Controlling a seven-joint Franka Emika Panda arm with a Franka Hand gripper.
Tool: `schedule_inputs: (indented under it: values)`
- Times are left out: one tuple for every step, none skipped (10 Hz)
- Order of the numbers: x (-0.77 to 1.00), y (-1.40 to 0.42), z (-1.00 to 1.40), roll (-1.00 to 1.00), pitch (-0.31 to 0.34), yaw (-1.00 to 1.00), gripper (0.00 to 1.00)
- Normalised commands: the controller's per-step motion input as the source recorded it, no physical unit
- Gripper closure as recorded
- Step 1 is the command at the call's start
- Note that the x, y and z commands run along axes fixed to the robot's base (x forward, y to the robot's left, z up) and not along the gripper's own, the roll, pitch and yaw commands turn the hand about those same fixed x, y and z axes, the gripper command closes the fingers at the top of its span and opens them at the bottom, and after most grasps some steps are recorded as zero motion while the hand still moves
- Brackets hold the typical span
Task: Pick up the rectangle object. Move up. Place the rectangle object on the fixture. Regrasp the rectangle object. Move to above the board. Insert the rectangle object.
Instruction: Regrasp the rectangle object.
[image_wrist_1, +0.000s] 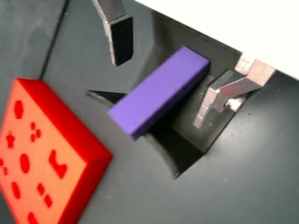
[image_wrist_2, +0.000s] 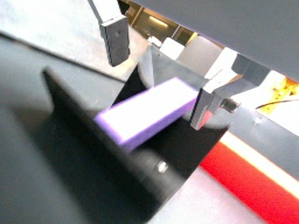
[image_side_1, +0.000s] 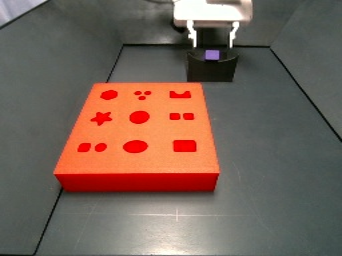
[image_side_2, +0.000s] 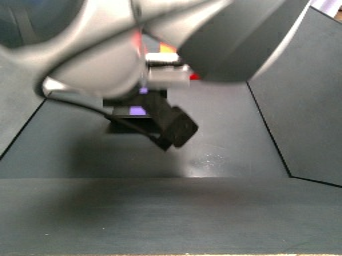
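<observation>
arm housing fills most of a side view, blurred and grey, and it hides nearly all of the fixture, leaving one dark corner and a sliver of the rectangle object as a faint purple glow. board is cut off in both wrist views: one red corner with small cut-outs, and only a red strip at the frame edge. it barely shows in that crowded side view.

rectangle object is a plain matte purple block, long with flat faces, lying tilted on the fixture, one end lower in the dark recess. fixture reads as dull black, angular, and in a side view it sits on the grey surface beyond the board's far edge, well apart from it. board is bright red-orange, a flat thick slab with nine cut-outs in three rows of three.

gripper hangs directly over the fixture, its two silver plate fingers spread wide, one on each side of the block and clear of it. same picture from the opposite wrist camera: gripper parted, purple block lying between, unheld.
</observation>
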Motion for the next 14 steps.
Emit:
schedule_inputs:
  values:
    - [-0.04,0.00,0.83,0.01,0.006,0.03,0.00]
    - [-0.04,0.00,0.71,0.02,0.016,0.03,0.00]
    - [-0.03,0.00,0.46,0.02,0.036,0.03,0.00]
    - [-0.03,0.01,0.20,0.03,0.050,0.02,0.00]
    - [-0.09,-0.97,1.00,1.00,0.060,0.03,0.00]
    - [-0.08,-1.00,1.00,1.00,0.060,0.03,0.00]
    - [-0.11,-1.00,1.00,1.00,0.051,0.03,0.00]
    - [-0.14,-0.98,0.95,1.00,0.040,0.03,0.00]
    - [-0.11,-0.83,0.74,1.00,0.037,0.03,0.00]
    - [-0.07,-0.65,0.52,1.00,0.036,0.03,0.00]
    - [-0.05,-0.46,0.29,1.00,0.036,0.03,0.00]
    - [-0.02,-0.19,0.02,1.00,0.034,0.03,0.00]
    - [-0.01,-0.02,-0.01,1.00,0.034,0.03,0.00]
    - [-0.01,-0.01,0.02,1.00,0.034,0.03,0.00]
